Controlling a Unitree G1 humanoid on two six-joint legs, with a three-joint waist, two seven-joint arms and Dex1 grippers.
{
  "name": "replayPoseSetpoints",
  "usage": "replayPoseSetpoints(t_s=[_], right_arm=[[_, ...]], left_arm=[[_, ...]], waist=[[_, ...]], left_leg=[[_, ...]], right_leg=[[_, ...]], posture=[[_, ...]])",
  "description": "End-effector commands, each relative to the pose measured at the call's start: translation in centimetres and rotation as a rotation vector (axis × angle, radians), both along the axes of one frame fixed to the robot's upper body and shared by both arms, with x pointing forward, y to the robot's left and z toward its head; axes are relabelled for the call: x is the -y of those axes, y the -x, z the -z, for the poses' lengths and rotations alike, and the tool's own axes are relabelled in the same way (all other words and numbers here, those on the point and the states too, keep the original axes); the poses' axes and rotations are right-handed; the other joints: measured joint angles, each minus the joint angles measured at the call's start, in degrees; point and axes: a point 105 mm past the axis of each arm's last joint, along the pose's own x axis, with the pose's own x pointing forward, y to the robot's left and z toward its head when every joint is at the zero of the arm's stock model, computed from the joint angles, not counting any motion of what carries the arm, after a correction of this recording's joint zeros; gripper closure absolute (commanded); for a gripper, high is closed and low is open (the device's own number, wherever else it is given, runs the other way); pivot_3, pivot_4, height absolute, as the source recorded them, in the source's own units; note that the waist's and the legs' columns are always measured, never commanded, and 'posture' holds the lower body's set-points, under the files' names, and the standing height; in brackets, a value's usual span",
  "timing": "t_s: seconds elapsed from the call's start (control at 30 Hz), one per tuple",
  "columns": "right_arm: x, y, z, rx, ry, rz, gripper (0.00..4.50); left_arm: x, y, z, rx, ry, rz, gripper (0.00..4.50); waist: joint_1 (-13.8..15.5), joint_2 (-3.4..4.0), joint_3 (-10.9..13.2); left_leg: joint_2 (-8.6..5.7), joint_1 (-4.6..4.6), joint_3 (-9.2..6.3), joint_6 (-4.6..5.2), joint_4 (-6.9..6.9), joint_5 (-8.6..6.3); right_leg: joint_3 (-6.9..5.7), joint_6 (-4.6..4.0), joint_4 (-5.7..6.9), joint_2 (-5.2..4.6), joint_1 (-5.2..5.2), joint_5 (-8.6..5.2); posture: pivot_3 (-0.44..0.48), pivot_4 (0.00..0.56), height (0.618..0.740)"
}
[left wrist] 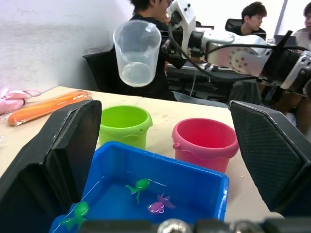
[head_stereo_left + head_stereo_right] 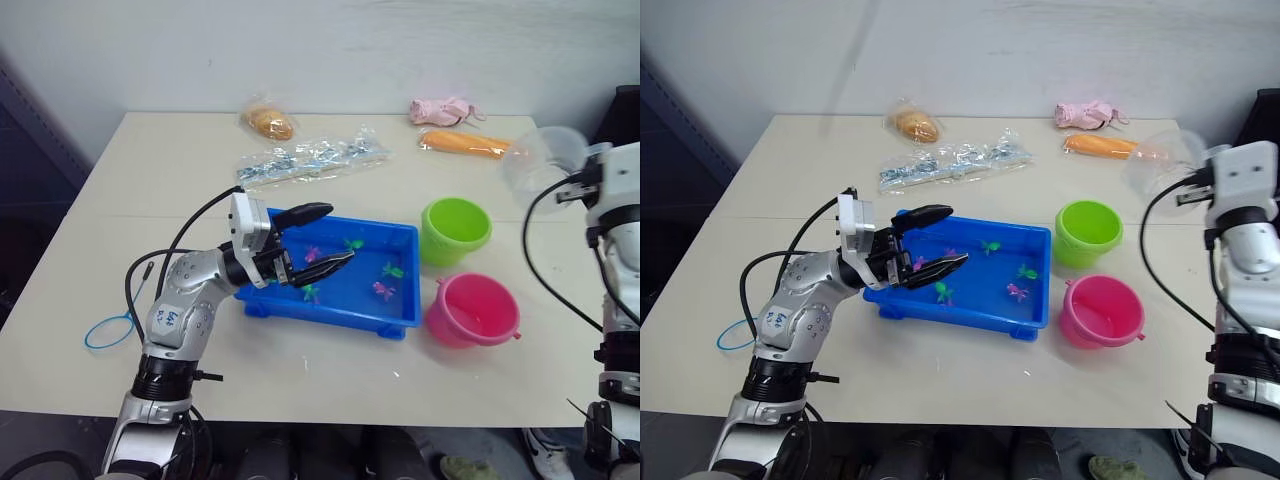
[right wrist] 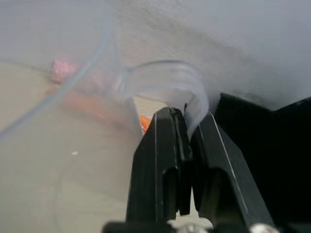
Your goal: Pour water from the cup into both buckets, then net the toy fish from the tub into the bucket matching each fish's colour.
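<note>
Cup, clear plastic measuring type w/ spout point(image 2: 543, 158), is held up off the table by the right gripper point(image 3: 187, 127), jaws clamped on its thin handle. It hangs beyond the lime green round pail point(image 2: 455, 230), tilted, looks close to empty. Pink round pail point(image 2: 472, 309) sits just beside the green one, nearer the robot; both near the right end of the shallow bright blue rectangular tub point(image 2: 330, 312).

Left gripper point(image 2: 318, 238) hovers over the tub's left part, jaws wide apart, holding nothing. Small pink and green toy fish point(image 2: 383, 290) lie scattered in the tub. Blue-rimmed round mesh net point(image 2: 108, 330) lies on the pale tabletop point(image 2: 170, 160), well apart to the left, wire handle pointing away from the robot.

Risks, imo:
- Grip is only on a thin handle → cup could swing or slip on set-down.
- Cup set down too close to pails → knocks one over, spills.
- Left arm has to swing back for the net; elbow/cable pass near the tub rim → could shove the tub, slosh.
- Net lies flat, wire thin → pinch may miss.
- Can't tell water level in pails.
</note>
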Motion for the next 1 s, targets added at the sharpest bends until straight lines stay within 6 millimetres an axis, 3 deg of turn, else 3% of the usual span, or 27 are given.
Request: replayPoseSetpoints(t_s=[0.03,0.17,0.33,0.6,0.87,1.0], right_arm=[[1.1,2.7,-0.7,0.045,-0.187,-0.069,4.48],[2.4,4.7,1.2,0.028,-0.371,-0.045,4.48],[2.9,6.3,6.9,-0.072,-0.470,0.012,4.48],[1.3,6.7,12.5,-0.177,-0.513,0.021,4.48],[0.3,5.0,14.3,-0.199,-0.495,-0.007,4.48],[1.3,4.7,14.7,-0.179,-0.479,0.046,4.48]], left_arm=[[0.3,1.8,-0.7,0.028,-0.040,0.137,0.00],[0.3,3.4,-0.3,0.044,-0.122,0.255,0.00],[0.8,4.8,0.1,0.052,-0.182,0.357,0.00],[0.9,4.7,0.4,0.049,-0.190,0.344,0.00],[0.9,4.5,0.6,0.045,-0.190,0.325,0.00],[1.0,4.3,0.5,0.047,-0.187,0.313,0.00]], waist=[[0.1,0.00,0.0],[0.0,0.01,0.0],[-0.2,0.00,0.0],[-0.5,0.07,0.0],[-0.5,0.08,0.0],[-0.4,0.08,0.0]], left_leg=[[0.01,0.01,0.02,0.00,0.01,0.00],[0.02,0.01,0.03,0.00,0.03,-0.01],[0.03,0.10,0.07,-0.02,0.07,-0.03],[0.01,0.13,0.11,-0.02,0.08,-0.03],[0.03,0.13,0.11,-0.02,0.14,-0.03],[0.03,0.13,0.10,-0.02,0.15,-0.03]], right_leg=[[0.03,0.00,0.00,0.02,0.00,0.00],[0.05,-0.01,0.02,0.05,0.00,0.00],[0.15,-0.02,0.08,0.08,0.03,0.01],[0.22,-0.02,0.15,0.08,0.00,0.01],[0.24,-0.02,0.19,0.07,0.00,0.01],[0.22,-0.02,0.20,0.06,0.00,0.01]], posture=[[0.000,0.150,0.740],[0.000,0.150,0.740],[0.000,0.150,0.740],[0.000,0.150,0.740],[0.000,0.150,0.740],[0.000,0.150,0.740]])
